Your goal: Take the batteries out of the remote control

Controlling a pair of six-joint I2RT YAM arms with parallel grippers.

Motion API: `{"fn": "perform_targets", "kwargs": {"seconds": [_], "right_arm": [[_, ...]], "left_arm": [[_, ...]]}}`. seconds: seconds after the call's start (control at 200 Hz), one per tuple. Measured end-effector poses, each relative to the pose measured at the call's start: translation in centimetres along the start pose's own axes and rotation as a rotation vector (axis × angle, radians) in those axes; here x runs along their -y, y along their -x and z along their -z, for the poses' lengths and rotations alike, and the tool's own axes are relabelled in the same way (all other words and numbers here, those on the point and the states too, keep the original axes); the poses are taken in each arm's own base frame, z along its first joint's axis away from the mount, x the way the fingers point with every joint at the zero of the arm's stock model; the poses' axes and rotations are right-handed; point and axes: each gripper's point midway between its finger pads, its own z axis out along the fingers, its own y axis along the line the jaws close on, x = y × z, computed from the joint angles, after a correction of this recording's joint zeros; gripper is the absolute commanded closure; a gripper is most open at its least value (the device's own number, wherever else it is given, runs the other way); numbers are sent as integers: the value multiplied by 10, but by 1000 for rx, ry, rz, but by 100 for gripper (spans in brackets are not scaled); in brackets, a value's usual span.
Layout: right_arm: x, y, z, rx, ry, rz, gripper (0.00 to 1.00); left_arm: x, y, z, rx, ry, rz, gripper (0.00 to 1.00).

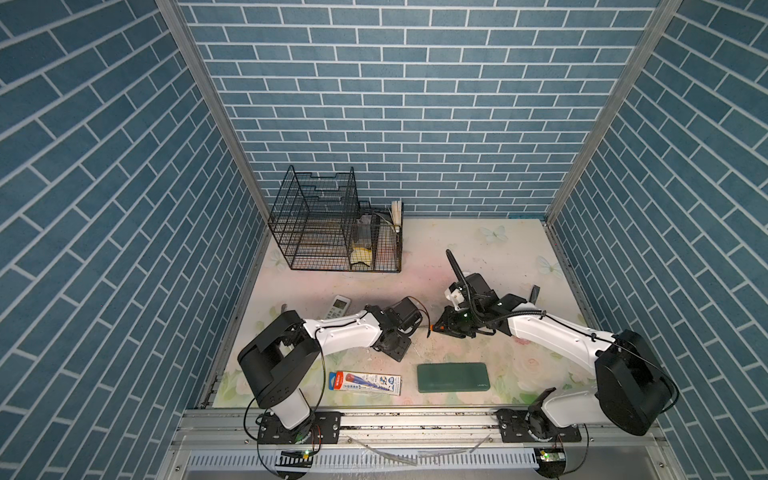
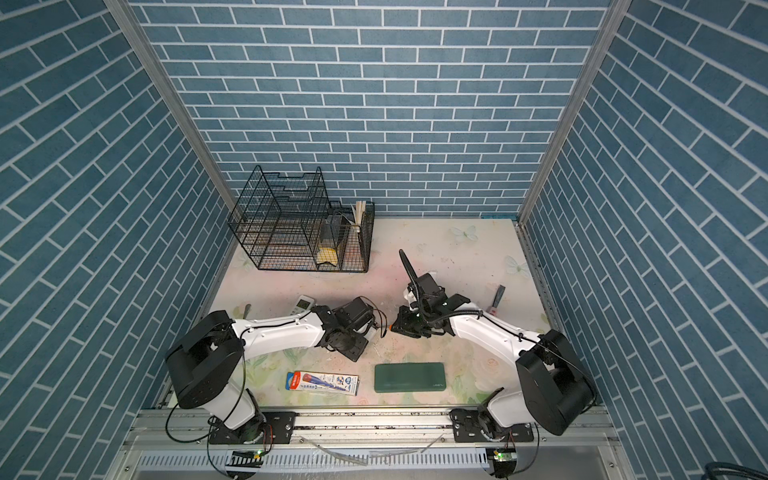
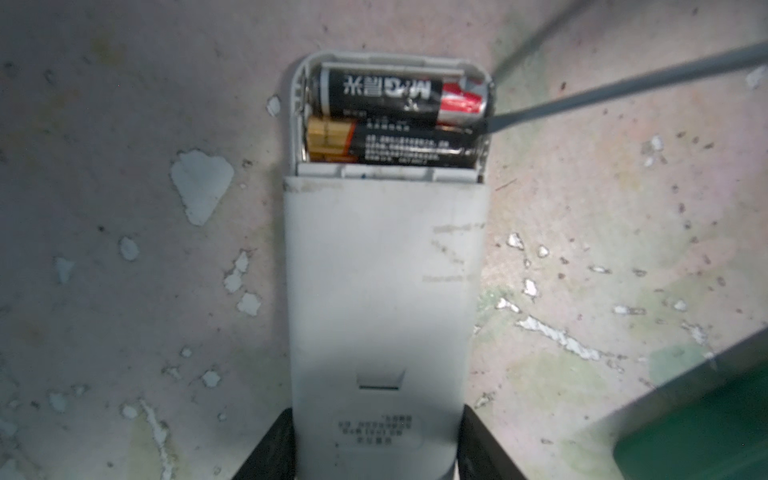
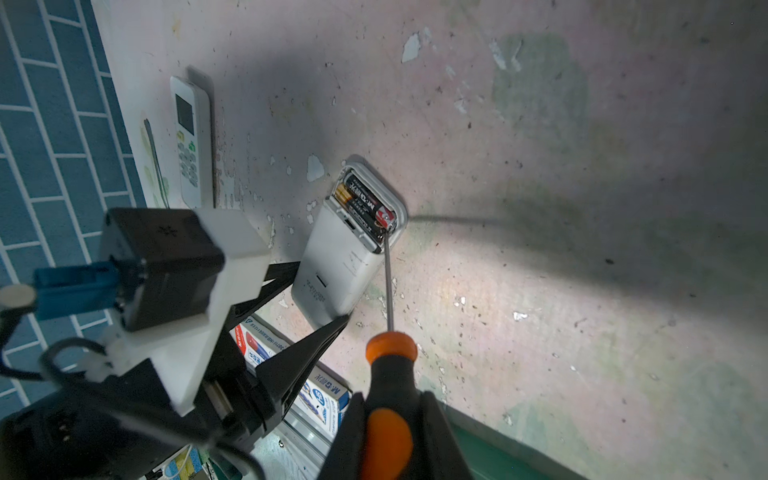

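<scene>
Worn table (image 3: pixel 124 124), batteries (image 3: pixel 395 120) beyond left gripper (image 3: pixel 376 449)

Blue brick-patterned walls (image 1: pixel 436 104) with pale mortar lines closed in the cell on three sides, joined at the corners by aluminium posts (image 1: pixel 208 95). The surface (image 1: pixel 490 257) was pale, printed with faded flowers and butterflies, its coating chipped and speckled. A metal rail (image 1: pixel 415 424) ran along the near edge.
</scene>
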Motion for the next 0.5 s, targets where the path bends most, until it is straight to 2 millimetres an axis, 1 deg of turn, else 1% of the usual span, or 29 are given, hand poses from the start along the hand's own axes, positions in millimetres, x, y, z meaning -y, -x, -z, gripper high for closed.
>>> {"fn": "perform_targets", "kwargs": {"seconds": [0.5], "right_arm": [[-3, 2, -2, -19, -1, -4, 100]], "left_arm": [[1, 0, 0, 0, 1, -8, 62]]}}
